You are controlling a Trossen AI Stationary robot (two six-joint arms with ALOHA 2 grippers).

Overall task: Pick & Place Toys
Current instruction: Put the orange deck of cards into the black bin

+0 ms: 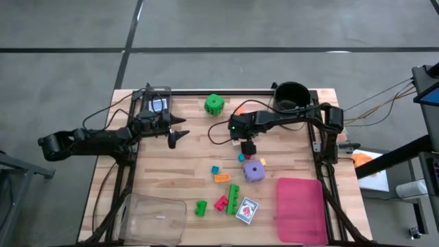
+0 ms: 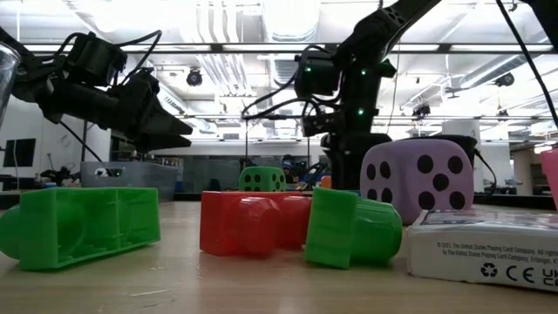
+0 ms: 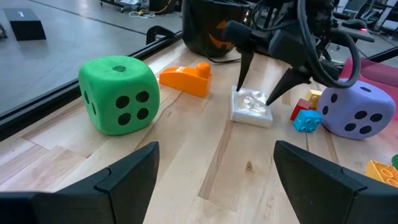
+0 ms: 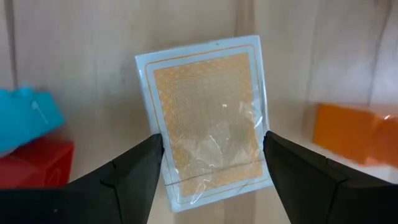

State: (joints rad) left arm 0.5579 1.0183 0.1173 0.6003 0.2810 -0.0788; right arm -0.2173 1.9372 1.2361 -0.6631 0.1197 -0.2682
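Four views gave different parts of the scene. From above, the right pincer (image 1: 247,147) hung over the middle of the wooden desk (image 1: 185,165), and its own body covered what lay under it. Only the right wrist view showed this clearly: a card pack (image 4: 208,118) wrapped in shiny, wrinkled clear film, with an orange patterned back and a pale blue border, lay flat on the wood between the two dark fingers (image 4: 134,171). The pincer was spread, one finger at each long side of the pack, very near its edges; whether they touched it I could not tell. The left wrist view showed the same pack (image 3: 251,107) from the side as a thin block, with the finger tips pointing down around it.

The left pincer (image 1: 180,133) waited spread, above the far left part of the desk.

The left wrist view also showed a soft-looking green die (image 3: 118,94) with rounded corners, an orange brick (image 3: 185,79) with one stud, a lilac die (image 3: 356,112) with dark dots, and small teal (image 3: 306,120), red and yellow bricks just beside the lilac die. The low view showed hollow green (image 2: 78,225) and red (image 2: 253,222) plastic bricks close to the camera, and a second boxed card pack (image 2: 484,246).
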